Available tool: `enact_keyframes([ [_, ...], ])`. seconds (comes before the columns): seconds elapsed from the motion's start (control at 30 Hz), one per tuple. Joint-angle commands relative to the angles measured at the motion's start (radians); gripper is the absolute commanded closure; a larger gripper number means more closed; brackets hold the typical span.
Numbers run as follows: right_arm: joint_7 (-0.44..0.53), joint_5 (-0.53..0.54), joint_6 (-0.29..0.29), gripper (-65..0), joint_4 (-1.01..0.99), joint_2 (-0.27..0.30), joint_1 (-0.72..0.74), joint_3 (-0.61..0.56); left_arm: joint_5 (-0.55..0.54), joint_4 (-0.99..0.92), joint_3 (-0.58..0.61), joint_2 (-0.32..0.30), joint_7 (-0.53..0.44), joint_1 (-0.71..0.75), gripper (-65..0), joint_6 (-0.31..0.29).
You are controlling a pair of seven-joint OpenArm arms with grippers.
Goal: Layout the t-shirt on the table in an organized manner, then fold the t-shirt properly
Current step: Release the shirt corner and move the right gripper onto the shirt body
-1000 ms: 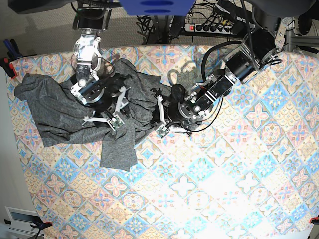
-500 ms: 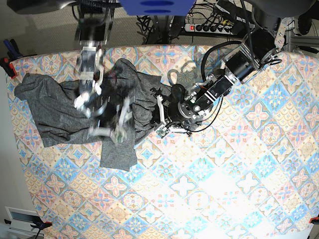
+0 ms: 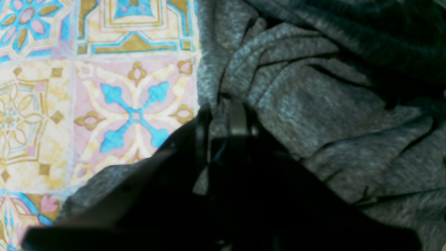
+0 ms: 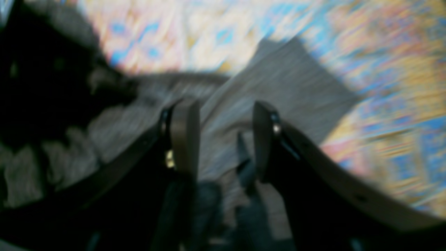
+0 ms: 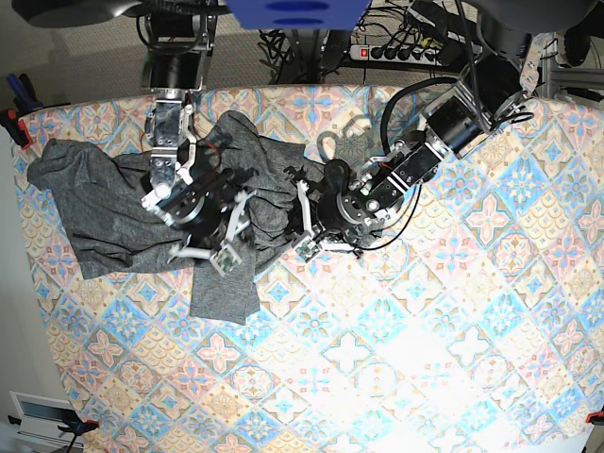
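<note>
The left arm reaches in from the far right corner of the worktop (image 5: 396, 340), bent at the elbow, its forearm slanting down toward the t-shirt (image 5: 104, 212). The left pincer (image 3: 223, 111) sits at the garment's right edge, pressed together on a fold of the grey jersey. The right arm comes down from the far edge, nearly straight, over the middle of the t-shirt. The right pincer (image 4: 223, 139) hangs above the cloth with its fingers (image 4: 184, 132) spread and nothing between them; that wrist view is blurred. The t-shirt lies crumpled on the far left part of the worktop, its long axis running left to right, with one flap (image 5: 225, 293) pointing toward the near edge.
</note>
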Motion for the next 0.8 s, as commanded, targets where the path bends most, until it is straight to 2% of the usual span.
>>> enact_keyframes([
  [0.0,0.022,0.011,-0.004,-23.6,0.006,0.002,0.019,-0.001,-0.002,0.008,0.002,0.001,0.026,-0.008,-6.7,-0.012],
  [0.57,0.023,0.011,-0.004,-22.9,-0.136,0.002,0.019,-0.006,-0.002,0.006,0.002,0.001,0.026,-0.01,-6.7,-0.012],
  [0.63,0.023,0.011,-0.004,-19.6,-0.136,0.004,0.017,-0.006,-0.002,0.006,0.002,0.001,0.026,-0.01,-6.7,-0.012],
  [0.77,0.023,0.011,-0.004,-3.0,-0.126,0.004,0.017,0.0,-0.002,0.006,0.002,0.001,0.026,-0.01,-6.7,-0.012],
])
